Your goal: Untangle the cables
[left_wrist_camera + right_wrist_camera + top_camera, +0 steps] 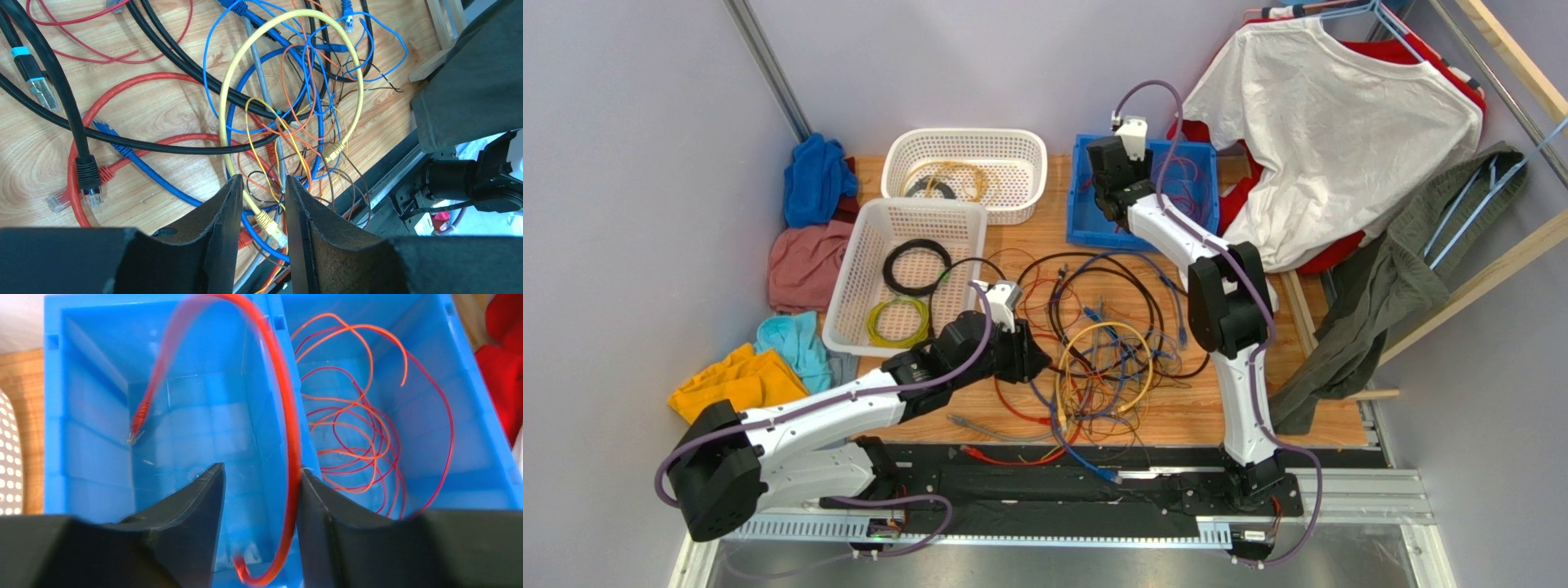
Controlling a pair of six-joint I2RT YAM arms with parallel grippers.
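There are two white perforated plastic baskets (pixel 1032 172) (pixel 848 288), one blue plastic bin (pixel 80 416) with two compartments, and one tangle of thin coloured cables (pixel 1100 349), its strands too interlaced to count. Also in view are two round coils (pixel 917 265) (pixel 898 321), one black and one yellow-green, four crumpled cloths (pixel 815 178) (pixel 808 263) (pixel 795 343) (pixel 732 382), three hanging garments (pixel 1333 135) (pixel 1437 61) (pixel 1406 294) and two white-and-black robot arms (pixel 817 410) (pixel 1173 233).
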